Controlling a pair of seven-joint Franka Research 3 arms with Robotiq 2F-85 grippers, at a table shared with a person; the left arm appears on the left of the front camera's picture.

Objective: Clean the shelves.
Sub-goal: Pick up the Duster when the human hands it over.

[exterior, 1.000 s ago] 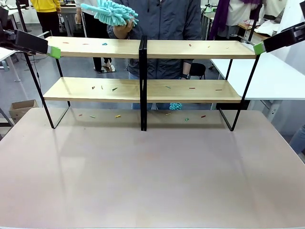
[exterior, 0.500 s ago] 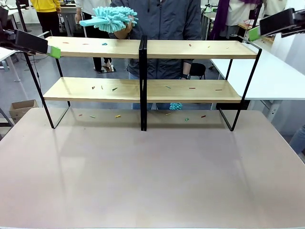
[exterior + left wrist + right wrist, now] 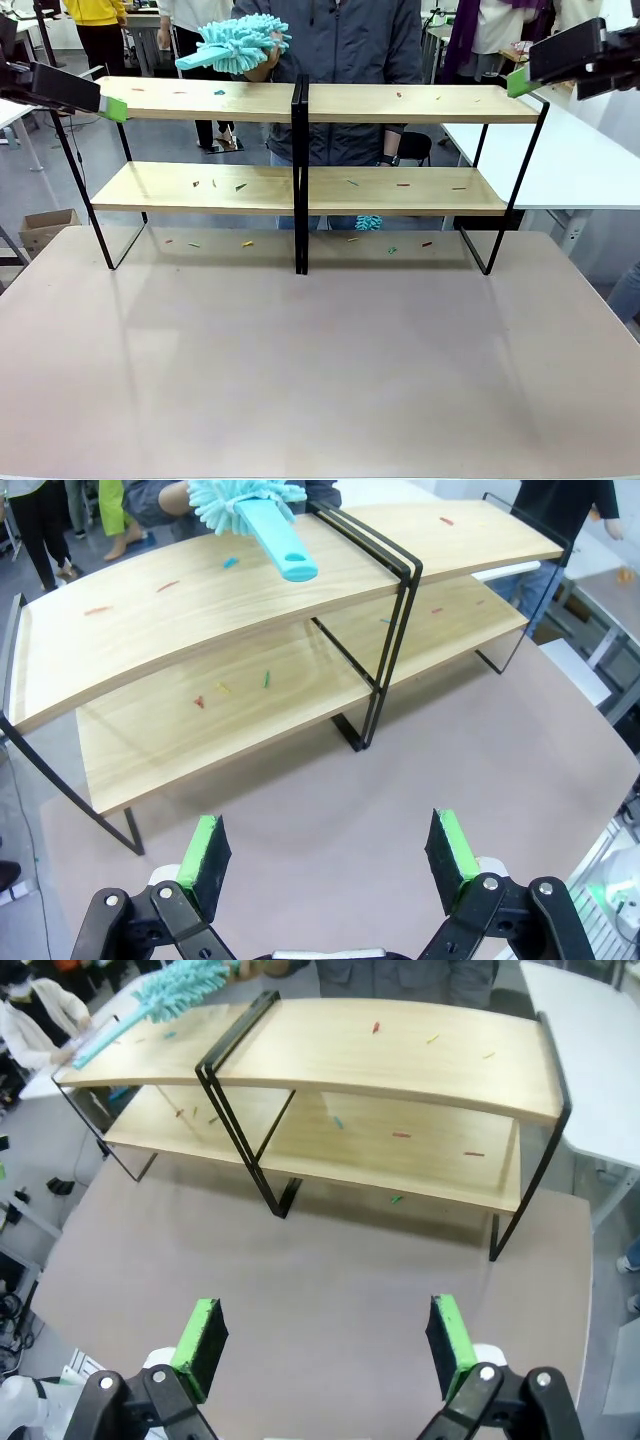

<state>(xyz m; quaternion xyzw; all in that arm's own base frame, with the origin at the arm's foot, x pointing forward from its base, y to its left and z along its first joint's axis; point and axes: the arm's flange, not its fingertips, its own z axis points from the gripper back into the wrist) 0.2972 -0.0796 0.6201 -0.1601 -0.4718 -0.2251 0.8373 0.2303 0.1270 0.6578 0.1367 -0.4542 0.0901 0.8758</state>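
Note:
The shelves [image 3: 300,103] stand at the far side of the table, two light-wood boards in a black frame, with small coloured scraps scattered on both boards. A person behind them holds a teal fluffy duster [image 3: 235,45] just above the top board's left half. My left gripper [image 3: 112,108] hangs open off the top board's left end. My right gripper [image 3: 518,82] hovers open near the top board's right end. In the left wrist view the open left gripper [image 3: 328,858] looks down on the shelves [image 3: 200,630] and the duster [image 3: 262,510]. The right wrist view shows the right gripper [image 3: 325,1345] open above the table, with the shelves [image 3: 400,1050] and the duster [image 3: 170,990] beyond.
More coloured scraps [image 3: 247,243] lie on the table [image 3: 320,370] under the lower board. A teal fluffy thing [image 3: 368,222] shows behind the lower board. A white table [image 3: 570,160] stands to the right and a cardboard box [image 3: 45,228] on the floor at left.
My right gripper has risen and shifted slightly left from the top board's right end. The person's duster has dropped closer to the top board. My left gripper has stayed put.

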